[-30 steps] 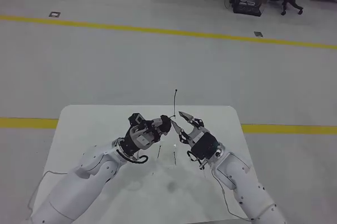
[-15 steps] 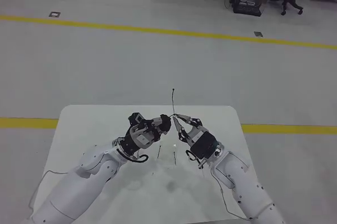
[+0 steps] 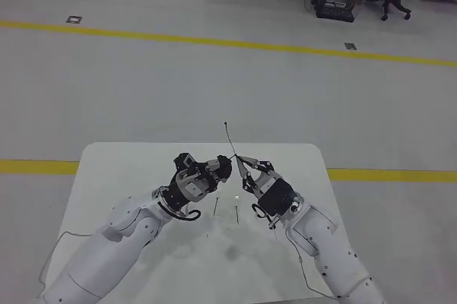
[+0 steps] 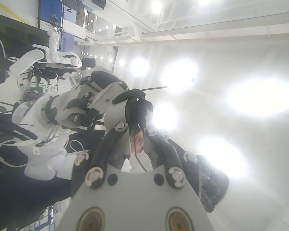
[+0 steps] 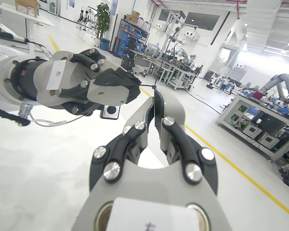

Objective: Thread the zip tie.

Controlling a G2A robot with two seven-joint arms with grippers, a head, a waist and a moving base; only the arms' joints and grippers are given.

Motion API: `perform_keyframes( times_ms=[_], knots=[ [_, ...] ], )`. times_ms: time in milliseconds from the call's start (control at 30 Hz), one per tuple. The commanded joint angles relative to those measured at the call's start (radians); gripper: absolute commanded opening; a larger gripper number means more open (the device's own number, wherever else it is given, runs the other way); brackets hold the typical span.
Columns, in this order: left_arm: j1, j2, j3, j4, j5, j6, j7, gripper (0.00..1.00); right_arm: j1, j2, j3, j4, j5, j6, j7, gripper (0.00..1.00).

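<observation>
Right jaws, open a second ago, now clamped on zip tie (image 3: pixel 230 139) beside left jaws, also gripping it, above bench's (image 3: pixel 129 171) far edge; free tail tipped left. Probably ready for pulling through.

White table (image 3: pixel 122 167) — yellow floor line (image 3: pixel 213 42) beyond.

One zip tie (image 3: pixel 229 139) rises at the frame's centre. Two thin dark strips (image 3: pixel 216 205) lie just below it. Two grippers meet there: left gripper (image 3: pixel 226 166), right gripper (image 3: pixel 240 160). One table (image 3: pixel 122 175).
</observation>
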Motion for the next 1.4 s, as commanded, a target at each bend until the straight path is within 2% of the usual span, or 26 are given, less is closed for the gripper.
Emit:
perform_keyframes(
  times_ms=[0,633,967,1367],
  knots=[
    [0.002,0.0,-0.002,-0.001,0.001,0.0,0.0,0.0,-0.001,-0.001,0.002,0.0,-0.001,-0.002,0.0,0.0],
    [0.01,-0.006,-0.008,-0.006,0.003,-0.019,0.009,0.0,-0.047,-0.01,0.038,-0.007,-0.032,-0.03,-0.018,0.0],
    [0.007,-0.01,-0.01,-0.004,0.003,-0.021,0.009,0.0,-0.056,-0.013,0.052,-0.005,-0.057,-0.051,-0.025,0.0],
    [-0.002,-0.015,-0.012,0.001,0.004,-0.026,0.007,0.0,-0.062,-0.008,0.05,-0.001,-0.097,-0.052,-0.036,0.0]
  ],
)
